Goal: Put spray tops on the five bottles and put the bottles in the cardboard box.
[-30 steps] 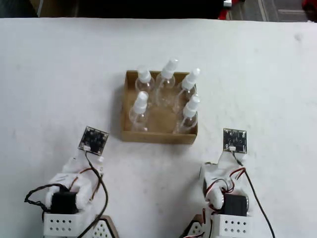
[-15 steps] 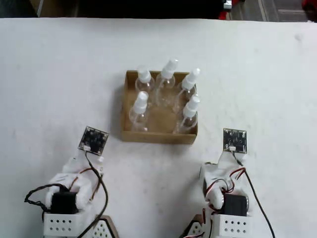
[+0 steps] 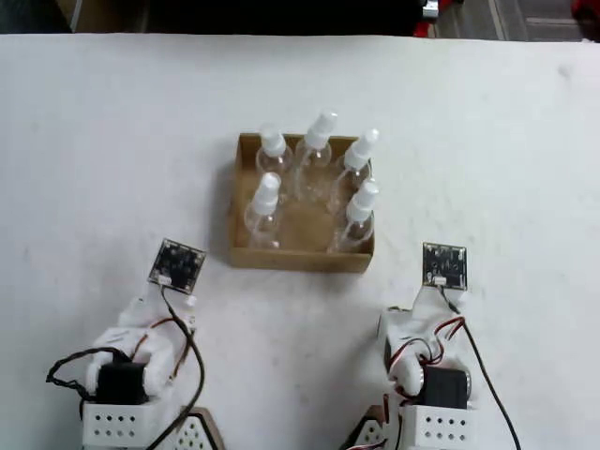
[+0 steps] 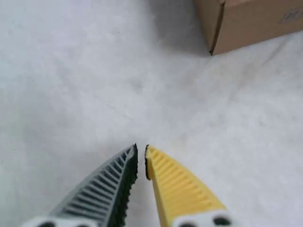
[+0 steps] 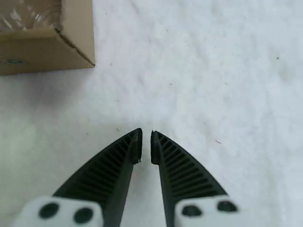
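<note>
Near the middle of the white surface (image 3: 112, 141): the cardboard box (image 3: 302, 255), open at the top. Inside it, five clear bottles (image 3: 314, 164), all upright, three along the far wall and two nearer the front, one toward each side wall. On every one, a white spray top (image 3: 325, 123). Between the two front bottles, a patch of bare box floor.

At the near edge, well apart from the box, both arms folded low. Left arm (image 3: 131, 361) off the box's left front corner, right arm (image 3: 422, 361) off its right front corner (each with a small camera board (image 3: 176, 264) at the end nearest the box).

Left gripper (image 4: 141, 153): one grey finger (image 4: 104, 189) and one yellow finger (image 4: 180, 189), tips together with only a hairline slit between, holding nothing. Poised over bare surface, a corner of the box ahead and off to one side.

Right gripper (image 5: 146, 140): two black ribbed fingers (image 5: 113, 175), likewise closed tip to tip with nothing between. Also above bare surface, a box corner ahead and, through the open top there, a glimpse of clear plastic.
</note>
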